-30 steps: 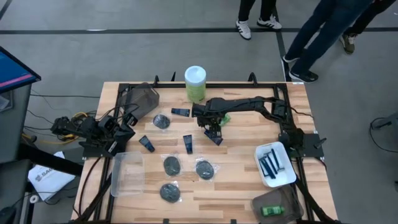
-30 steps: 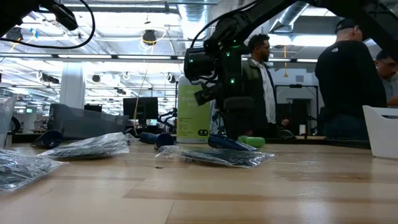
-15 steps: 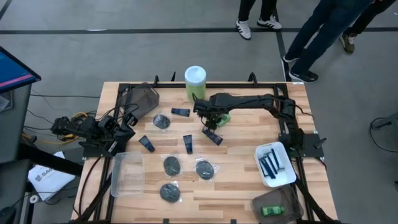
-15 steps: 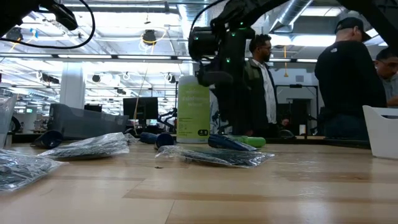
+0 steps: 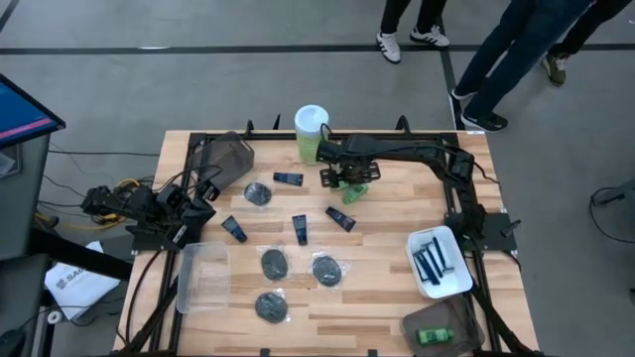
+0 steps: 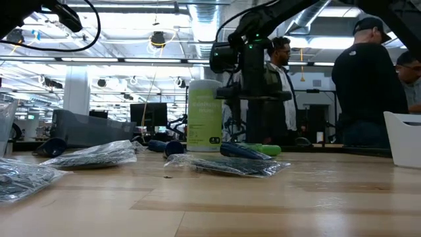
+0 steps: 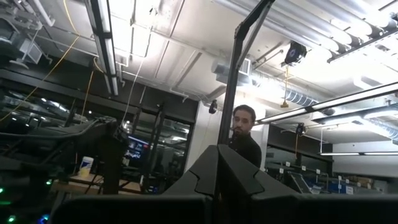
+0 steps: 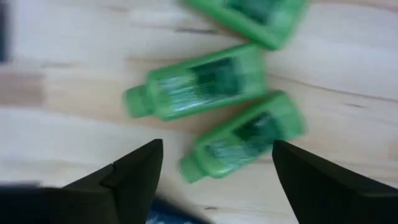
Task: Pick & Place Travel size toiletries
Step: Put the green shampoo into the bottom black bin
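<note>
Hovering over a cluster of green bottles [image 8: 199, 87] near the tabletop's [image 5: 397, 288] far edge, the right hand [image 5: 349, 177] has its fingers [image 8: 124, 171] spread wide, one on each side of the nearest bottle [image 8: 245, 137], apparently lined up for a straddling grasp; nothing is held yet. Right arm reaches from its base across toward the tall green canister [image 5: 311, 132], wrist pointing down. Bottles lie flat, close together, so a neighbour could get nudged. Navy tubes [image 5: 299, 229] and black discs [image 5: 274, 264] lie scattered mid-tabletop, unsorted. Blue razors [image 5: 433, 262] already sit in the white tray [image 5: 448, 238], green bottles in the bin [image 5: 442, 327] near it. Left hand [image 5: 196, 210] is parked at the left edge, fingers shut, empty.
</note>
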You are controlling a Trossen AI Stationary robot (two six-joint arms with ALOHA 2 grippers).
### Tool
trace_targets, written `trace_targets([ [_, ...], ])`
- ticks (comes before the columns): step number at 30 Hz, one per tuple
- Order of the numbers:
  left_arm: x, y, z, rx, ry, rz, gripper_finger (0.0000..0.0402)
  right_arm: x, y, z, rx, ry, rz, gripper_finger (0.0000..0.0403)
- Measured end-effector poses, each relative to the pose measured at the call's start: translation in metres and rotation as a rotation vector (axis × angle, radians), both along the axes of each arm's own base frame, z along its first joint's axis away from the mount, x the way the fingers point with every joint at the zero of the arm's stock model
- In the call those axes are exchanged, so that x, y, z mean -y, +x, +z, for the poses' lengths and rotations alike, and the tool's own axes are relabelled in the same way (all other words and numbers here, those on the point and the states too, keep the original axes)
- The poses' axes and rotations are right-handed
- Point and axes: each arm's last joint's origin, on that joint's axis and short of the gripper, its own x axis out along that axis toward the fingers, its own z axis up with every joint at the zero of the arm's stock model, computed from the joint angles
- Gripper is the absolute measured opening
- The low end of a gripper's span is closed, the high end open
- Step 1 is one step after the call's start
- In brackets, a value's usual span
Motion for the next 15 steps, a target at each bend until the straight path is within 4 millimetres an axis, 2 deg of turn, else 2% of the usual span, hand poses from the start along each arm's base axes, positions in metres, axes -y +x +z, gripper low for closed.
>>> trace_targets([
  [7, 0.0, 0.0, 0.0, 0.0, 0.0, 0.0, 0.0003, 0.002, -0.007, -0.002, -0.062, -0.021, -0.121, 0.0295],
  [11, 0.0, 0.0, 0.0, 0.0, 0.0, -0.001, 0.0003, 0.001, -0.016, -0.019, -0.101, -0.01, -0.19, 0.0295],
  [15, 0.0, 0.0, 0.0, 0.0, 0.0, -0.001, 0.0003, -0.003, -0.018, -0.033, -0.091, 0.021, -0.187, 0.0295],
])
